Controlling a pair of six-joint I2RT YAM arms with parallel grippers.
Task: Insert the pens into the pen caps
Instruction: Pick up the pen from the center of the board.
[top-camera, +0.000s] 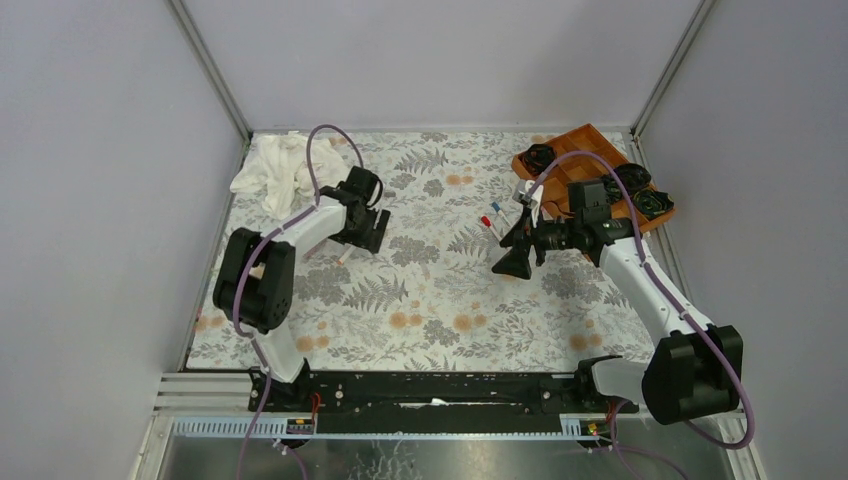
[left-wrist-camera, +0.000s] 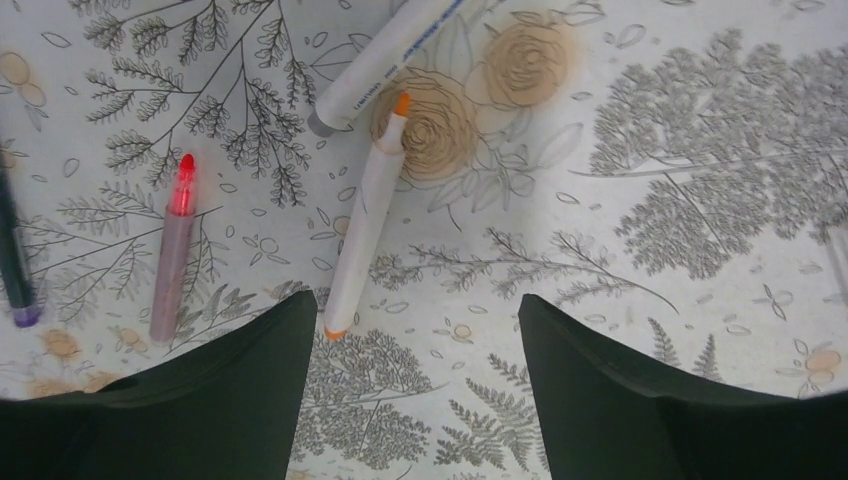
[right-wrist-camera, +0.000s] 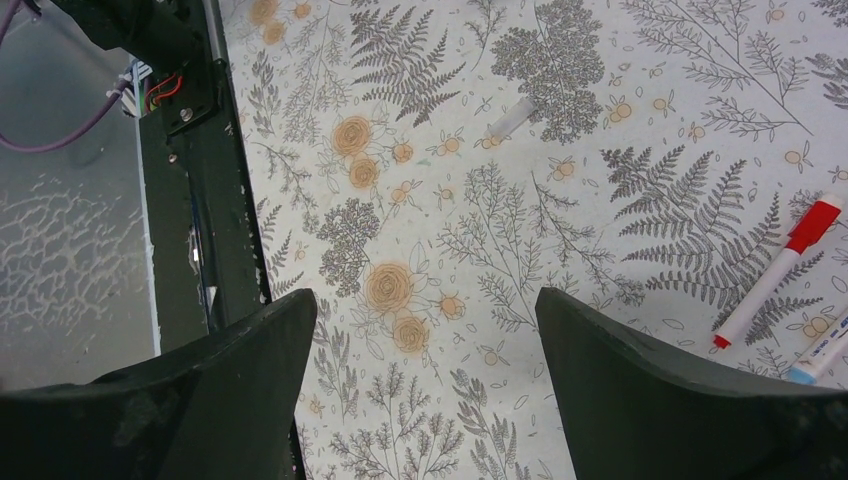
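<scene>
Since the left gripper (left-wrist-camera: 415, 300) hangs with its jaws wide apart and nothing between them, the thing to watch is the orange-tipped pen (left-wrist-camera: 362, 225). It lies uncapped on the floral mat (left-wrist-camera: 650, 200) just ahead, its butt end almost under the finger at the left of the wrist view. Its long axis runs away from the gripper, leaning slightly right, so I'd guess a sideways shift plus a wrist turn. The right gripper (right-wrist-camera: 425, 300) is spread and empty too, well apart from that pen.

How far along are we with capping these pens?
Done: the red-capped white pen looks capped. In hand: nothing; left gripper and right gripper are open, empty. Remaining: the orange-tipped white pen and red-tipped translucent pen lie uncapped.
</scene>
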